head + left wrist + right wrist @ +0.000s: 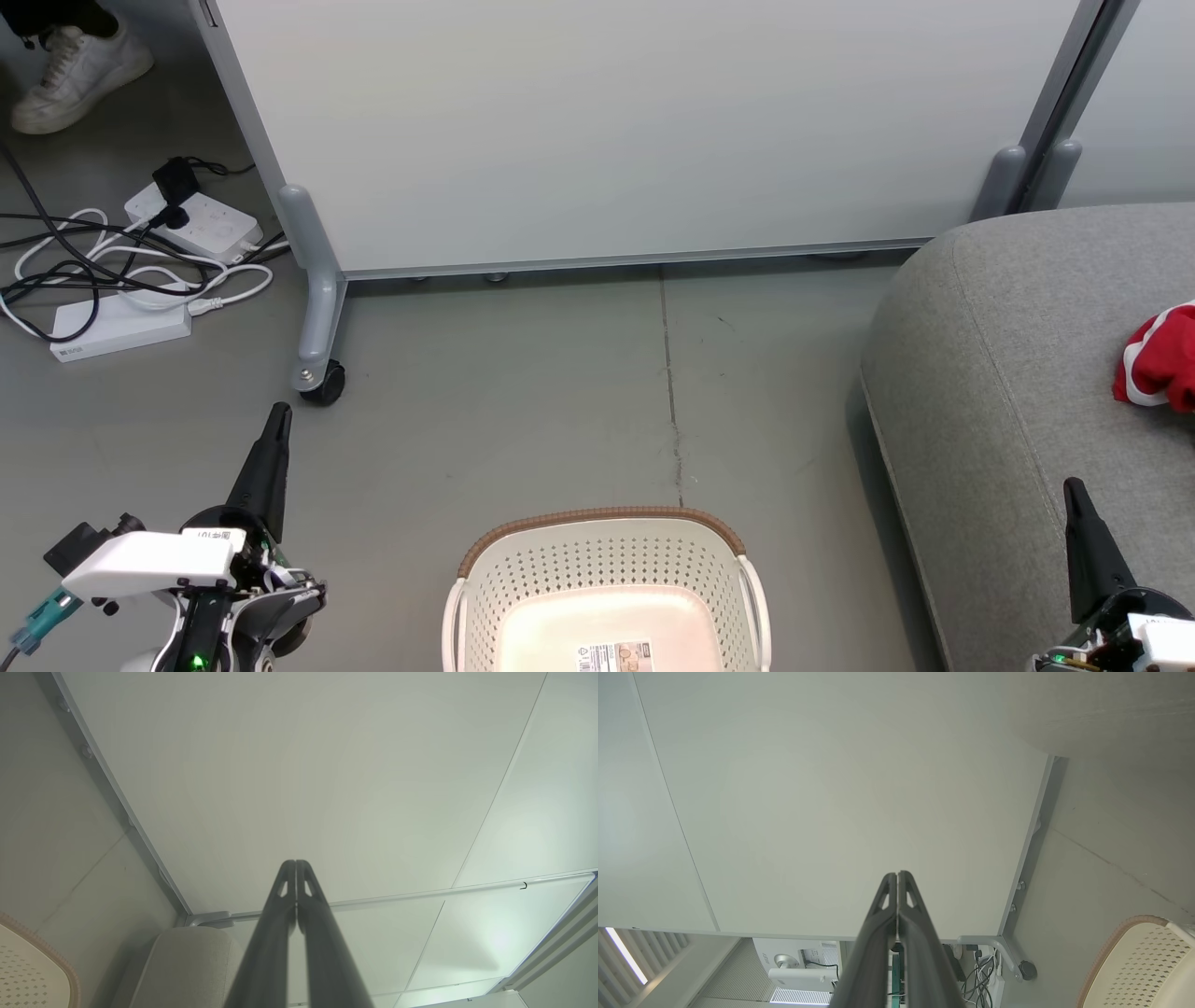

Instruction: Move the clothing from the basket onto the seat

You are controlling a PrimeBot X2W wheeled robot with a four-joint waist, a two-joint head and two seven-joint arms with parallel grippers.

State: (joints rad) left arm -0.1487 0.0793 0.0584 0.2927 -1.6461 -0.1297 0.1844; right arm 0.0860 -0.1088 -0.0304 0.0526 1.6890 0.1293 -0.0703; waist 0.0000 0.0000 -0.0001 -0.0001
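Red clothing [1162,359] lies on seat [980,392], well apart from basket [597,560]. My left fingers [275,924] and right fingers [878,933] each pressed together.

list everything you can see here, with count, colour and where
basket: 1, cream with brown rim, floor, bottom centre
clothing: 1 bundle, red with white trim, on seat, right edge
seat: 1, grey, right
partitions: 2, white, grey frames, rear
power strips: 2, white, floor, upper left
cables: several, black and white, around the strips
shoe: 1, white, a person's, top left corner
left gripper: 1, dark, shut, lower left
right gripper: 1, dark, shut, lower right
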